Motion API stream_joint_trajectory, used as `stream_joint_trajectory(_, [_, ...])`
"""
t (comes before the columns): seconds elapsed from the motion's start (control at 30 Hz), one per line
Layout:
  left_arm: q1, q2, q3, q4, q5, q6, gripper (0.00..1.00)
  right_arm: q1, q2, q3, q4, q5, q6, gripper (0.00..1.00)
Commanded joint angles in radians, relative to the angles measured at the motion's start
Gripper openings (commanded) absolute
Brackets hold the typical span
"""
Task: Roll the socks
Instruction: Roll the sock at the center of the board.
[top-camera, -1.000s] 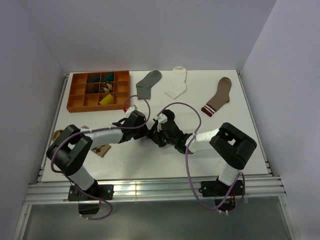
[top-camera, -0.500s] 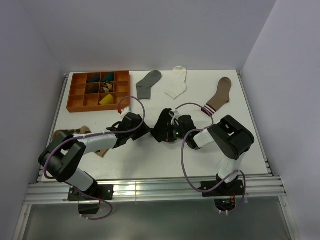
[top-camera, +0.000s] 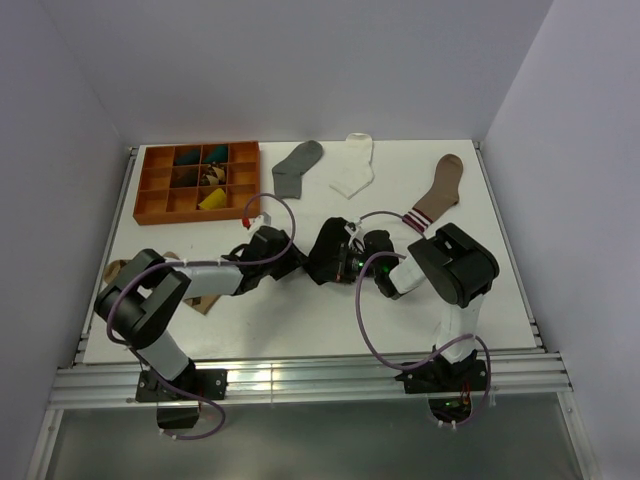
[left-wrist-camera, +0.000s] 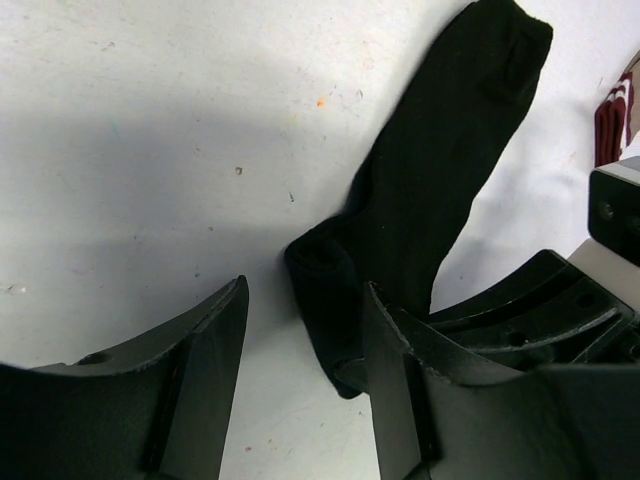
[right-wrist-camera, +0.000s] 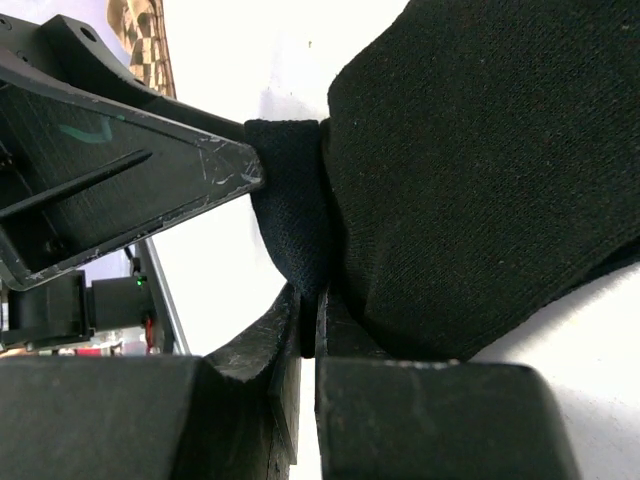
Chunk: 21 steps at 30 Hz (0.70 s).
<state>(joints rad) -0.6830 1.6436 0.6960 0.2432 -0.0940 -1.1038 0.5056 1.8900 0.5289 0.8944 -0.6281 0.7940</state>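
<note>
Nothing readable in any of these views: no words, brand names, numbers or signs that I can make out. Closest thing is a faint greenish mark (right-wrist-camera: 80, 130) on a finger (right-wrist-camera: 130, 165) of the left gripper (left-wrist-camera: 305, 295), up around 10 o'clock in the right wrist view (too faint to say whether it's a letter or symbol).

Left arm (top-camera: 200, 276): stretched low over the table, forearm pointing at the black sock (left-wrist-camera: 430, 190) from its left side.
Left gripper (left-wrist-camera: 305, 300): jaws apart, straddling the sock's folded end.
Right arm (top-camera: 452, 262): elbow folded back, wrist low on the sock's right side.
Right gripper (right-wrist-camera: 310, 300): fingers pressed together, pinching the sock's fabric.
</note>
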Motion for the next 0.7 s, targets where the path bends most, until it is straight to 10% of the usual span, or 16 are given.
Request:
stream_joint_trajectory(0.0, [-0.001, 0.028, 0.017, 0.022, 0.007, -0.013, 0.54, -0.009, 0.027, -0.015, -0.022, -0.013, 0.017, 0.03])
stream_joint_trajectory(0.4, [-0.007, 0.102, 0.042, 0.004, 0.020, -0.010, 0.34, -0.013, 0.026, -0.010, -0.032, -0.010, 0.021, 0.08])
stream_joint_trajectory(0.67, [-0.018, 0.108, 0.074, -0.087, -0.024, 0.008, 0.01, -0.012, -0.119, 0.032, -0.242, 0.045, -0.108, 0.31])
